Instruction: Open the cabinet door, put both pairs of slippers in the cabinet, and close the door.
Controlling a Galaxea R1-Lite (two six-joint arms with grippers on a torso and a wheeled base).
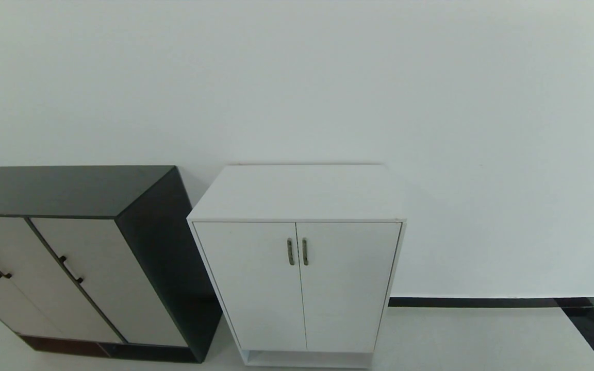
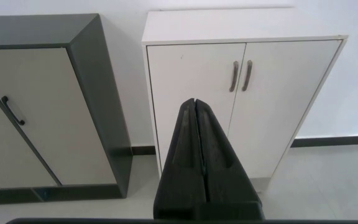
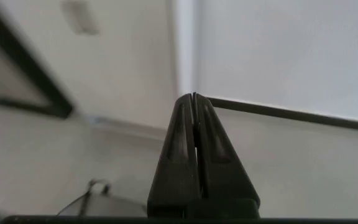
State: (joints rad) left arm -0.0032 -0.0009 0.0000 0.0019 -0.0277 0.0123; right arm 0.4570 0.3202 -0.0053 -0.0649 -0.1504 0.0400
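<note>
Cabinet doors [image 1: 297, 288], white and shut, carry two upright handles [image 1: 297, 251] at their meeting edge, well ahead of the left gripper [image 2: 195, 102], jaws pressed together; the right gripper [image 3: 194, 96], likewise closed, points off toward the floor [image 3: 309, 168]

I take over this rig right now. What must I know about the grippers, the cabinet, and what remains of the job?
Left gripper: shut, empty, in the air facing the white cabinet.
Right gripper: shut, empty.
White cabinet: both doors shut, handles side by side in the middle. Dark cabinet stands on its left, also shut.
Done: nothing that can be seen.
Left, as it looks: open a door, put in both pairs of slippers, close it.
</note>
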